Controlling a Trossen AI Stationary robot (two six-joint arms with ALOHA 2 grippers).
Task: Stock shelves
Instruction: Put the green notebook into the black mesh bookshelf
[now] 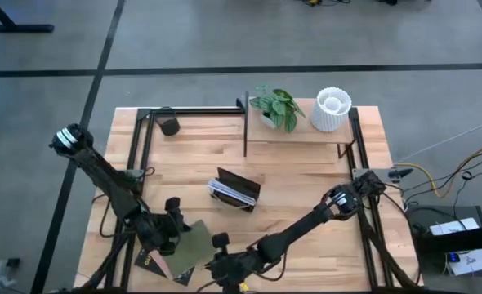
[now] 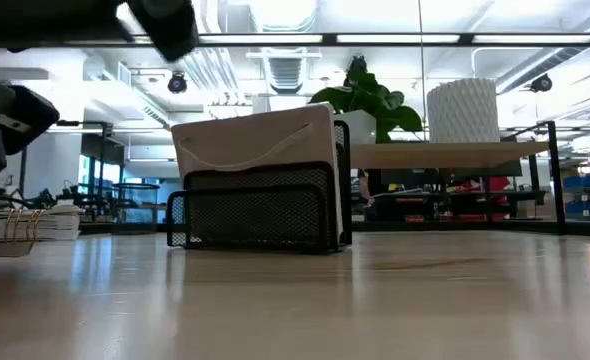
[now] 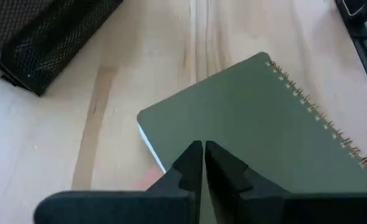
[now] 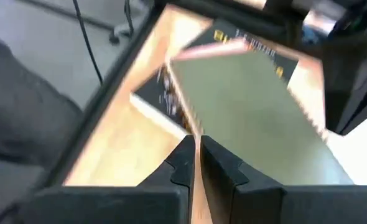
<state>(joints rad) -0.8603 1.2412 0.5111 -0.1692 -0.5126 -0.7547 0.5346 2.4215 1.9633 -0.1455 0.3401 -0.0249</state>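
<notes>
So the table point(image 1: 306, 175) is the big thing here, with the shelves point(image 1: 298, 139) along its far edge holding a plant point(image 1: 278, 106) and a white pot point(image 1: 332, 109). Middle of the table there's a mesh rack point(image 1: 239, 189) with something pale standing in it.

Down at the near edge, left of centre, is a green spiral notebook point(image 1: 189, 242) lying on a black book point(image 1: 153, 261). Both grippers are crowded around it. The left gripper point(image 3: 203, 163) has its fingers pinched thin above the notebook's cover, so it looks like it hasn't got hold of it. The right gripper point(image 4: 195, 163) sits just beside the notebook at the near edge, fingers nearly together, nothing visibly between them.

My take on doing this well: lift the notebook straight off the book so the book doesn't drag along, get the right arm out of the way first, then carry it wide of the rack and set it on the shelf board beside the plant.
</notes>
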